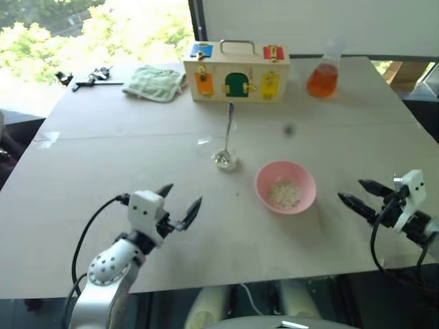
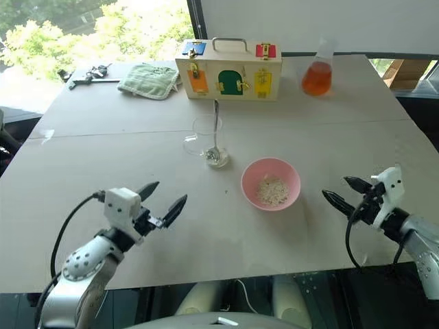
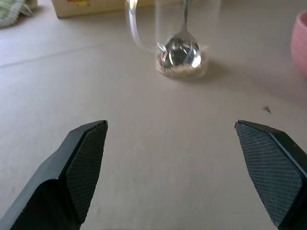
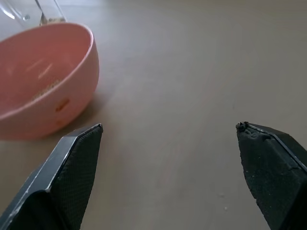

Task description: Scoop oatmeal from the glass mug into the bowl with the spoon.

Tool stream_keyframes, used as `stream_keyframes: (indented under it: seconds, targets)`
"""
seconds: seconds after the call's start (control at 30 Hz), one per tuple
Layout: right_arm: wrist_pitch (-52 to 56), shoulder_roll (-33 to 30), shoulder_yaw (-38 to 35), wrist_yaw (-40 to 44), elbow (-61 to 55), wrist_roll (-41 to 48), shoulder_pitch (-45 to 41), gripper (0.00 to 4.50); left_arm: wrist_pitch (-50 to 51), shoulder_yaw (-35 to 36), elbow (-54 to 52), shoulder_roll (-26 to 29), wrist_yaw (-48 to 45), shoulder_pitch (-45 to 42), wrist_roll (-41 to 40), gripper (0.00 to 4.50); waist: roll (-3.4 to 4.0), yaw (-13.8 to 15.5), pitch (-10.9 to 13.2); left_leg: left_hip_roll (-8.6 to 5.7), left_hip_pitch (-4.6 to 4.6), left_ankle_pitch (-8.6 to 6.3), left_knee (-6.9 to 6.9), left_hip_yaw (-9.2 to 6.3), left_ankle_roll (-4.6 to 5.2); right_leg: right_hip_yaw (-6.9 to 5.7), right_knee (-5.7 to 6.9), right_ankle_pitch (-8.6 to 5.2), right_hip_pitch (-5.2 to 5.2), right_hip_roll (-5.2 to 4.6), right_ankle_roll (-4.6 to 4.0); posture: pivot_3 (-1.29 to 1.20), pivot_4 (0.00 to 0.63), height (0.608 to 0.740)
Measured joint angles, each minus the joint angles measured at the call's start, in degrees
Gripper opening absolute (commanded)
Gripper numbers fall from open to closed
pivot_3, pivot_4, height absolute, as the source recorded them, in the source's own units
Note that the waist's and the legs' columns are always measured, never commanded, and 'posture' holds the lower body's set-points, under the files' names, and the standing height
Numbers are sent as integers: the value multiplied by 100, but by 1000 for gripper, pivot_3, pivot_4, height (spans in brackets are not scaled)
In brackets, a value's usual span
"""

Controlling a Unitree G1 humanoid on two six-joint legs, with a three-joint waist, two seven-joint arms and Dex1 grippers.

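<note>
The glass mug (image 2: 204,135) stands mid-table with the spoon (image 2: 215,127) upright inside it, handle leaning toward the far side. A thin layer of oatmeal (image 3: 182,72) lies at the mug's bottom around the spoon's bowl (image 3: 180,48). To its right sits the pink bowl (image 1: 303,181) holding a small heap of oatmeal (image 1: 285,193). My left gripper (image 1: 182,195) is open and empty, near the table's front, well short of the mug. My right gripper (image 1: 351,190) is open and empty too, right of the bowl (image 4: 48,96) and pointing toward it.
At the far side stand a wooden lock box (image 1: 236,72) with coloured doors, a flask of orange liquid (image 1: 323,77), a green cloth (image 1: 154,82) and small black tools (image 1: 89,79). The table's front edge (image 1: 226,277) runs just behind both grippers.
</note>
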Motion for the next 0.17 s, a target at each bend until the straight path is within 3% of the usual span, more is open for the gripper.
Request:
stream_keyframes:
  seconds: [0.17]
  targets:
    - [-1111, -12, 184, 902, 405, -609, 43, 4500, -218, -44, 0, -47, -69, 394, 50, 4472, 10, 34, 5, 5, 75, -16, -7, -2, 22, -6, -17, -4, 82, -2, -2, 0, 150, 740]
